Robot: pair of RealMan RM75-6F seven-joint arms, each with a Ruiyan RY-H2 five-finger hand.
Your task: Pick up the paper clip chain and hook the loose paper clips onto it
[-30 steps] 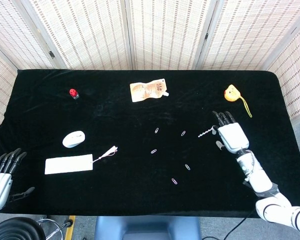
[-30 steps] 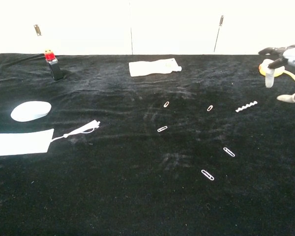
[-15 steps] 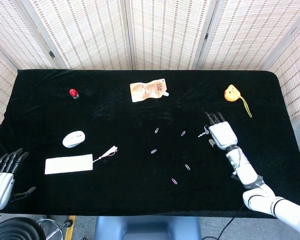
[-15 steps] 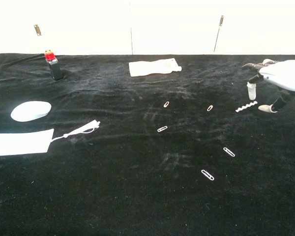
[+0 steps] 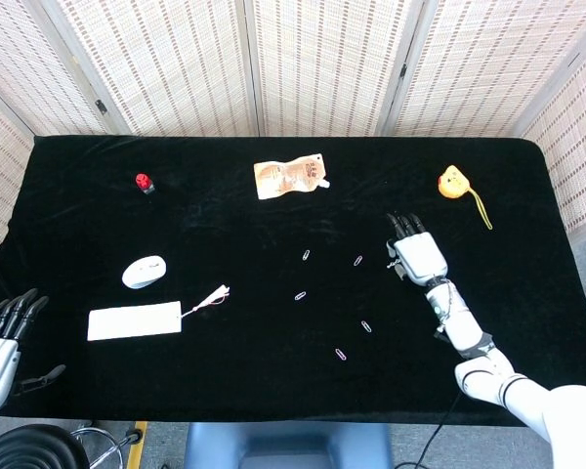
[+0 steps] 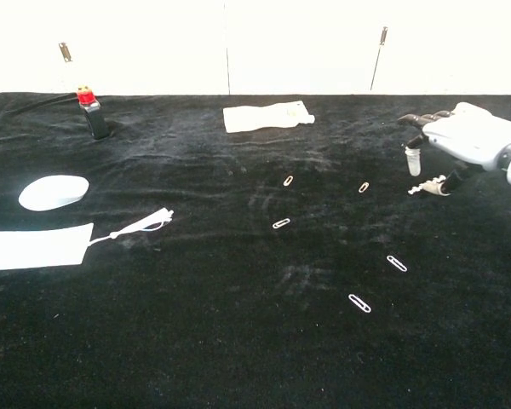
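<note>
The short paper clip chain [image 6: 423,189] lies on the black cloth at the right. My right hand [image 5: 415,256] [image 6: 462,139] hovers directly over it with fingers spread and nothing held; the thumb tip is right beside the chain's end, and I cannot tell if it touches. In the head view the hand hides the chain. Several loose paper clips lie to its left: one [image 5: 357,261] [image 6: 364,187] closest, others [image 5: 306,255], [image 5: 300,295], [image 5: 366,326], [image 5: 341,354]. My left hand [image 5: 0,342] hangs open off the table's near left edge.
An orange pouch [image 5: 291,177] lies at the back centre and a yellow tape measure [image 5: 453,182] at the back right. A red-capped bottle [image 5: 144,183], a white oval object [image 5: 144,271] and a white card with a tassel [image 5: 134,320] occupy the left side.
My right hand has moved left and further out over the table, from beside the chain to directly above it. The left hand and the clips have stayed put.
</note>
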